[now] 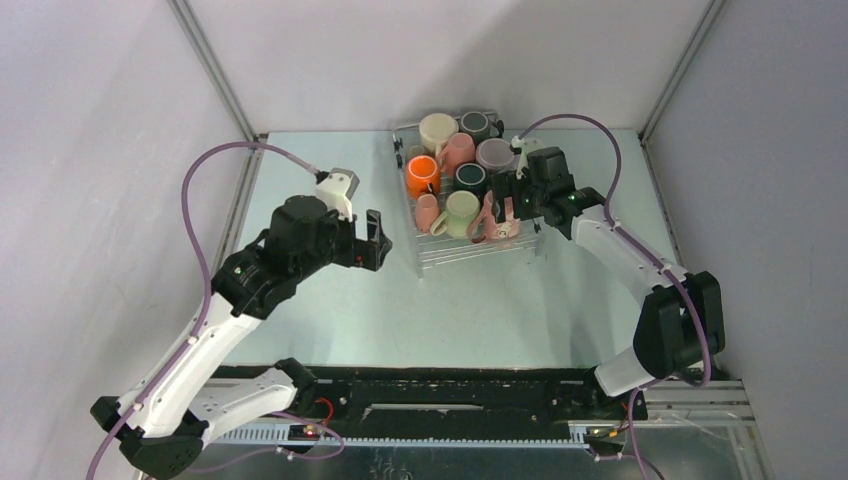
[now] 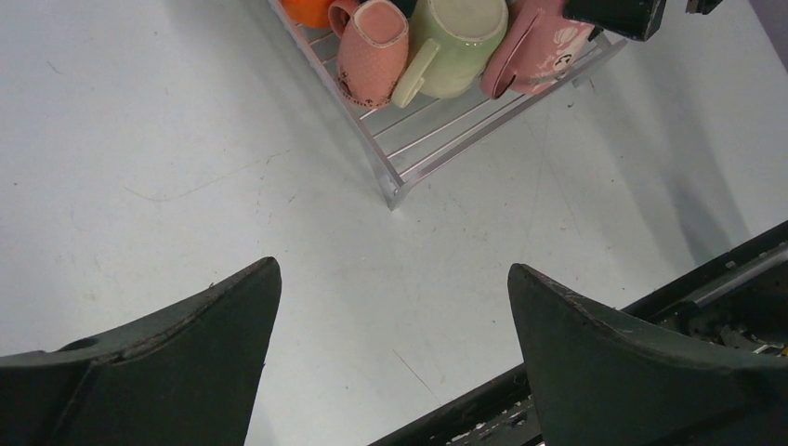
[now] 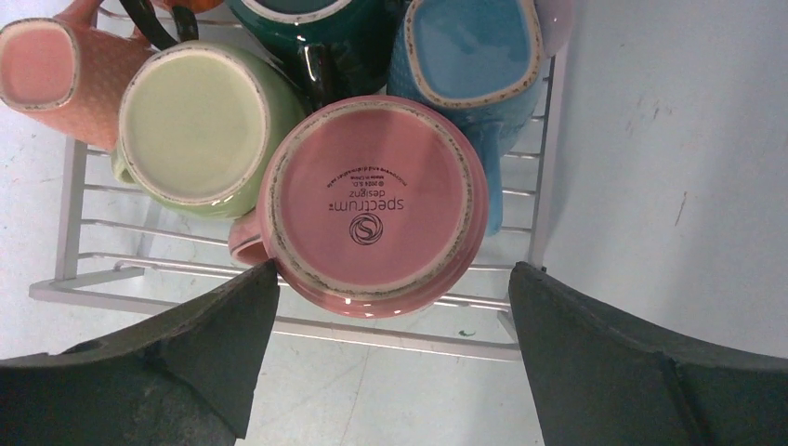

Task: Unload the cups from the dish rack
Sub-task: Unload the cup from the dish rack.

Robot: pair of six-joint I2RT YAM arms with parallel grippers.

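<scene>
The dish rack [image 1: 440, 258] stands at the table's back centre with several upturned cups in it. A pink cup [image 1: 495, 222] sits at its front right, beside a pale green cup [image 1: 461, 210] and a salmon cup [image 1: 427, 210]. My right gripper [image 1: 515, 205] is open and empty just above the pink cup. In the right wrist view the pink cup's base [image 3: 372, 204] lies just beyond my gripper [image 3: 390, 279], its handle by the left fingertip. My left gripper [image 1: 372, 240] is open and empty over the table, left of the rack [image 2: 437, 149].
Orange [image 1: 422, 172], dark teal [image 1: 470, 177], mauve [image 1: 494, 153], cream [image 1: 437, 128] and dark [image 1: 474, 124] cups fill the rack's back rows. A blue cup [image 3: 474, 56] stands behind the pink one. Grey walls close in the table on three sides.
</scene>
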